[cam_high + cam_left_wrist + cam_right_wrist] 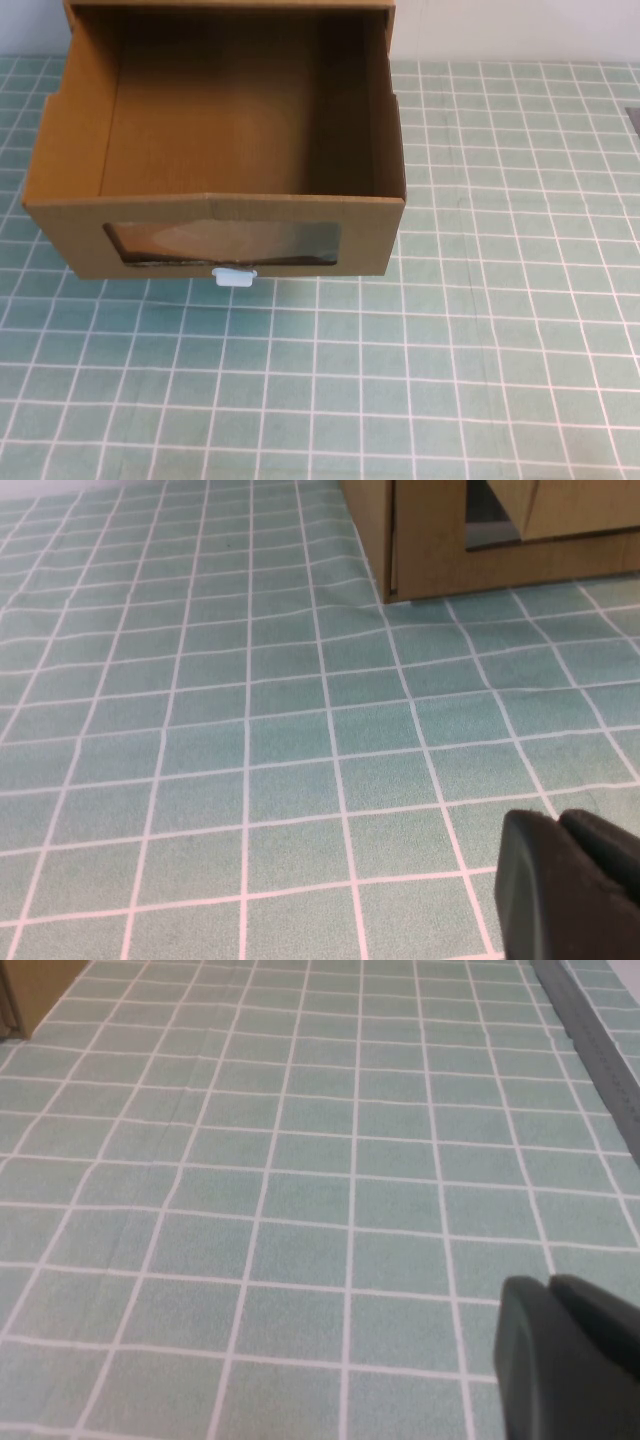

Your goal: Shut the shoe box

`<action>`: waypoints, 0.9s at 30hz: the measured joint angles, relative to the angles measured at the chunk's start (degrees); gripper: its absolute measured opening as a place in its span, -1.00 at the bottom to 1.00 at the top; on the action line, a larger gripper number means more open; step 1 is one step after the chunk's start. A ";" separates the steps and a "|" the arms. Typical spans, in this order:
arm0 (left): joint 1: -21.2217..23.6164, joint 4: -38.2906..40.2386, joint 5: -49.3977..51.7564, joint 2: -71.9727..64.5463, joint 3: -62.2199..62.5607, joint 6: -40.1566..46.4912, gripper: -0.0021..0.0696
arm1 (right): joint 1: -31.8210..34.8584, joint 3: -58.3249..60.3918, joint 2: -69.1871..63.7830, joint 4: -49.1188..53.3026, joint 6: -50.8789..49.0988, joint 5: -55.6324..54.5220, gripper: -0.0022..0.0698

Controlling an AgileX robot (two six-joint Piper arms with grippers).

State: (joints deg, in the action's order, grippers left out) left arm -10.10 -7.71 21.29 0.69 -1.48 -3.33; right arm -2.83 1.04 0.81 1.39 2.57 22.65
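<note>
The shoe box (215,190) is seen at the far left part of the desk (480,360) in the high view, its drawer pulled out toward the robot so that the bare brown inside is open from above. A clear window (222,243) is cut into the front wall, and a small white tab (234,277) sits just below it, at the lower edge of the front. The outer sleeve (230,8) is visible behind the drawer, at the far edge. The desk is covered with a green cloth marked by a white grid.

The left pincer (570,885) is held low above the cloth, well apart from the box, a corner of which (440,540) appears in the left wrist view. The right pincer (565,1355) is likewise held above bare cloth, off to the right. In both wrist views, the 2 dark fingers are seen pressed together with nothing between them. A grey strip (600,1050) is seen along the cloth's edge.
</note>
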 joint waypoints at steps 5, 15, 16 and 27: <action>0.00 0.00 0.00 0.00 0.00 0.00 -0.96 | 0.00 0.00 0.00 1.24 0.00 0.00 -0.98; 0.00 0.00 0.00 0.00 0.00 0.00 -0.96 | 0.00 0.02 0.00 1.68 0.00 -0.78 -0.98; 0.00 0.00 0.00 0.00 0.00 0.00 -0.96 | 0.00 0.02 0.00 1.75 0.00 -0.89 -0.98; 0.00 0.00 -0.85 0.00 0.00 0.00 -0.96 | 0.00 0.14 0.00 1.80 0.00 -1.46 -0.98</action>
State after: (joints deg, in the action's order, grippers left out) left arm -10.10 -7.71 20.44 0.69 -1.48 -3.33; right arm -2.83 1.18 0.81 3.19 2.57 21.19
